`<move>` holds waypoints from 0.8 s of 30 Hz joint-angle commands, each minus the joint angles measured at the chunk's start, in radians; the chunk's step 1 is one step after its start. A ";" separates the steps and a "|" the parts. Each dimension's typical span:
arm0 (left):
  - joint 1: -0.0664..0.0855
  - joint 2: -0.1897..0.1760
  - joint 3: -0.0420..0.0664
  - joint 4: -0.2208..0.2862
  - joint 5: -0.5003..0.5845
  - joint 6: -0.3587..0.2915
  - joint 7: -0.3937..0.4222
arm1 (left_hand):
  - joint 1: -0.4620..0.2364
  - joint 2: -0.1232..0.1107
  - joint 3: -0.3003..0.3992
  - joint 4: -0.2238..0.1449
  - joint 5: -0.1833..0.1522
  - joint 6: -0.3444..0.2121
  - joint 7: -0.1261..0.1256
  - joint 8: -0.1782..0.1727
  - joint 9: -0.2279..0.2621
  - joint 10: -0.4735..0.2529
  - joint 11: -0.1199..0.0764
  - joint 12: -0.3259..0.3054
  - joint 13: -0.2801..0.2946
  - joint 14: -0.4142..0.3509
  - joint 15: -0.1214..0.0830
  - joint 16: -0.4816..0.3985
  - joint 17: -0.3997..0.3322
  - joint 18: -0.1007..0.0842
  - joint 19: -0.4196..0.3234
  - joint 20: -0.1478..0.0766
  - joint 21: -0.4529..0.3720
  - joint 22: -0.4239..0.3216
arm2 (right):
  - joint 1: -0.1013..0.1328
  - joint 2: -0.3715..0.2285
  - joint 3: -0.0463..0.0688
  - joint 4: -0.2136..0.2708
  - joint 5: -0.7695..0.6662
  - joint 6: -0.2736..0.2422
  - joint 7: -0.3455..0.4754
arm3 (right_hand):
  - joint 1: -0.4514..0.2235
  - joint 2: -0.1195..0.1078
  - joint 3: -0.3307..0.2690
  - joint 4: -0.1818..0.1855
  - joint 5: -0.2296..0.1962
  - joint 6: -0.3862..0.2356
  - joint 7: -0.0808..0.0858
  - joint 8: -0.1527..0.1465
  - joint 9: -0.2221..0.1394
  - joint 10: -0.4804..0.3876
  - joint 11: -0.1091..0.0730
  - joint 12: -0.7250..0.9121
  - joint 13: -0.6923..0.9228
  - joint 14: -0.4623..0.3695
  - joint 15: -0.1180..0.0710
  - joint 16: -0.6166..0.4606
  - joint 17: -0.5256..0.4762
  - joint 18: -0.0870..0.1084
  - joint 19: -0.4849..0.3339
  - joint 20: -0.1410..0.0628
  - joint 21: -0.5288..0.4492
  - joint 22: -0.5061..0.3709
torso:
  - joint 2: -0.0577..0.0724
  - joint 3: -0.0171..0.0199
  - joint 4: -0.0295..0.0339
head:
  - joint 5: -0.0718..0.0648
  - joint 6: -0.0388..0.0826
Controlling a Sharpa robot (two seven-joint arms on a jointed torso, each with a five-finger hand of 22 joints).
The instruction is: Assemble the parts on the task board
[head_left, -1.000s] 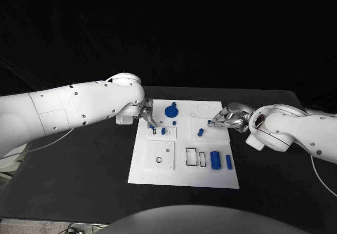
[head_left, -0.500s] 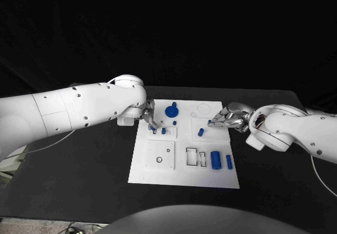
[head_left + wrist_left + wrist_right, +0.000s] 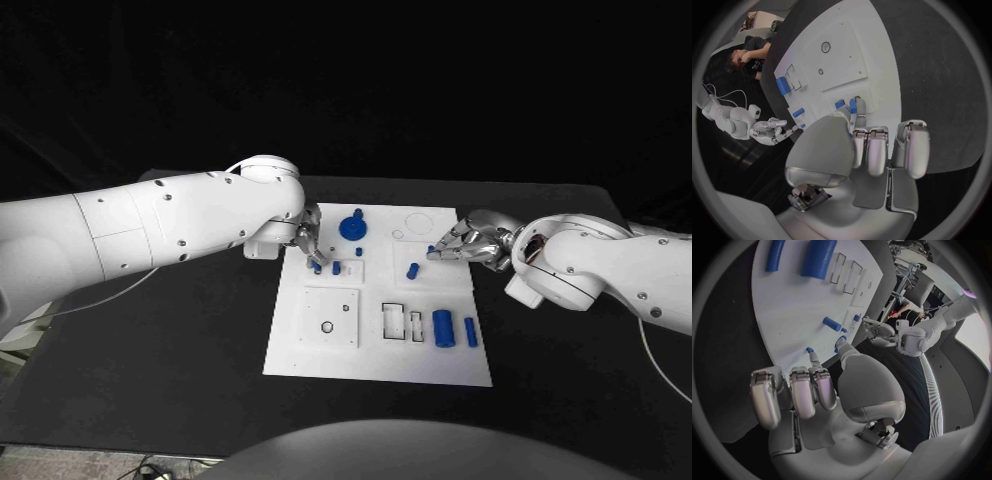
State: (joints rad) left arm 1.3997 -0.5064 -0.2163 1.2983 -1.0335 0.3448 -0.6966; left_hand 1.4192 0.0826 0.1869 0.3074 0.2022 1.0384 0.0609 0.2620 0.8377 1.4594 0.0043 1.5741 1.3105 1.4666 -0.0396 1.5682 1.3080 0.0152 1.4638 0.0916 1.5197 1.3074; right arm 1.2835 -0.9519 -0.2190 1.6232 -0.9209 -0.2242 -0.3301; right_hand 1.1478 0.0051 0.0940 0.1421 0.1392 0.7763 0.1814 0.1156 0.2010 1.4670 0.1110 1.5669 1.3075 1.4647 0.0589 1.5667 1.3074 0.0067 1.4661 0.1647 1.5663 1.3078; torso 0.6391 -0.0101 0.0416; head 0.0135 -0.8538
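A white rectangular task board (image 3: 378, 360) lies flat in the middle of the black bench, its long sides running from the near edge to the far edge. On it, near its far edge, a blue round knobbed part (image 3: 352, 229) stands. Just nearer, toward the board's left edge, two small blue pegs (image 3: 336, 268) stand close together. A short blue peg (image 3: 413, 270) lies tilted toward the right edge. Near the right near corner, a thick blue cylinder (image 3: 443, 328) and a thinner blue rod (image 3: 470, 332) lie side by side, beside rectangular cutouts.
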 commanded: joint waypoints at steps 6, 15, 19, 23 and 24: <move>-0.004 0.012 0.000 -0.009 -0.005 0.027 -0.146 | -0.012 0.001 0.024 -0.015 0.002 0.024 -0.018 0.005 0.001 0.111 -0.014 -0.003 0.260 0.104 -0.004 0.003 0.263 0.003 0.042 -0.002 -0.006 0.240 | -0.001 0.001 0.000 0.002 -0.005 0.010 0.003 | 0.000 0.009 -0.007 0.002 0.006 -0.003 0.006 0.005 0.001 0.104 0.008 0.004 0.263 0.106 0.005 0.004 0.263 -0.007 0.105 0.007 0.004 0.263 | 0.000 0.0001 -0.0004 | 0.002 -0.003; -0.013 0.019 0.000 -0.031 -0.013 0.030 -0.145 | -0.015 0.001 0.027 -0.015 0.002 0.024 -0.018 0.004 0.000 0.111 -0.014 -0.003 0.260 0.104 -0.004 0.003 0.263 0.003 0.042 -0.002 -0.006 0.239 | -0.001 0.001 0.000 0.004 -0.005 0.006 0.004 | 0.000 0.009 -0.007 0.002 0.006 -0.003 0.006 0.005 0.001 0.104 0.008 0.004 0.263 0.106 0.005 0.004 0.263 -0.007 0.105 0.007 0.004 0.263 | 0.000 0.0007 0.0001 | 0.001 -0.006; -0.015 0.017 0.000 -0.037 -0.016 0.028 -0.140 | -0.016 0.002 0.030 -0.015 0.002 0.024 -0.018 0.004 0.000 0.111 -0.014 -0.003 0.260 0.104 -0.003 0.003 0.263 0.003 0.041 -0.002 -0.007 0.239 | -0.001 0.001 0.000 0.004 -0.005 0.006 0.004 | 0.000 0.009 -0.007 0.002 0.006 -0.003 0.006 0.005 0.001 0.104 0.008 0.004 0.263 0.106 0.005 0.004 0.263 -0.007 0.105 0.007 0.004 0.263 | -0.001 0.0006 -0.0002 | 0.000 -0.006; -0.017 0.016 0.000 -0.038 -0.017 0.023 -0.137 | -0.017 0.002 0.031 -0.015 0.002 0.023 -0.018 0.004 0.000 0.111 -0.014 -0.003 0.260 0.104 -0.003 0.003 0.263 0.003 0.041 -0.002 -0.007 0.239 | -0.001 0.001 0.000 0.004 -0.005 0.006 0.004 | 0.000 0.009 -0.007 0.002 0.006 -0.003 0.006 0.005 0.001 0.104 0.008 0.004 0.263 0.106 0.005 0.004 0.263 -0.007 0.105 0.007 0.004 0.263 | 0.000 0.0004 0.0005 | -0.001 -0.006; -0.017 0.016 0.000 -0.038 -0.017 0.022 -0.135 | -0.017 0.002 0.031 -0.015 0.002 0.023 -0.018 0.004 0.000 0.111 -0.014 -0.003 0.260 0.104 -0.003 0.003 0.263 0.003 0.041 -0.002 -0.007 0.239 | -0.001 0.001 0.000 0.004 -0.005 0.006 0.004 | 0.000 0.009 -0.007 0.002 0.006 -0.003 0.006 0.005 0.001 0.104 0.008 0.004 0.263 0.106 0.005 0.004 0.263 -0.007 0.105 0.007 0.004 0.263 | 0.000 0.0003 0.0005 | -0.001 -0.007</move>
State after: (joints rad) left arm 1.3832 -0.4918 -0.2165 1.2597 -1.0427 0.3555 -0.6969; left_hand 1.3997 0.0735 0.2119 0.2933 0.2022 1.0384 0.0609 0.2644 0.8360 1.4596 0.0040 1.5707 1.3084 1.4666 -0.0395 1.5682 1.3077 0.0151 1.4638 0.0916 1.5160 1.3074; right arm 1.2835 -0.9518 -0.2190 1.6255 -0.9208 -0.2247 -0.3298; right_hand 1.1478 0.0051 0.0911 0.1449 0.1392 0.7763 0.1814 0.1156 0.2007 1.4670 0.1110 1.5669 1.3074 1.4647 0.0589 1.5667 1.3073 0.0068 1.4661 0.1647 1.5663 1.3076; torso 0.6387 -0.0094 0.0417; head 0.0130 -0.8603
